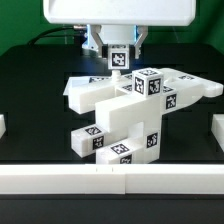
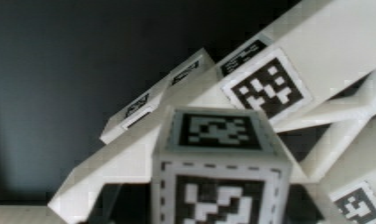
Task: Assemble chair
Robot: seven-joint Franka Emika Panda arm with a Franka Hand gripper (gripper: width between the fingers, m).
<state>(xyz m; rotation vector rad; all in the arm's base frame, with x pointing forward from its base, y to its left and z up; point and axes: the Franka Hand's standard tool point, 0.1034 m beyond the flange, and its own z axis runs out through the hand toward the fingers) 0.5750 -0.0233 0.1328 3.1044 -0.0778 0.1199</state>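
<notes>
My gripper [image 1: 119, 52] hangs at the back centre in the exterior view, shut on a small white tagged cube [image 1: 120, 61], a part of the chair. In the wrist view this cube [image 2: 217, 150] stands between the jaws of the gripper [image 2: 217, 205] and fills the near foreground. Under it lies the partly joined chair [image 1: 125, 115]: a white block with bars sticking out, each bearing black-and-white tags. The same parts [image 2: 256, 80] slant across the wrist view behind the held cube. Whether the cube touches the assembly, I cannot tell.
A low white rail [image 1: 110, 178] runs along the front of the black table. Short white blocks stand at the exterior view's left edge [image 1: 3, 126] and right edge [image 1: 217, 130]. The white robot arm [image 1: 120, 12] fills the top centre.
</notes>
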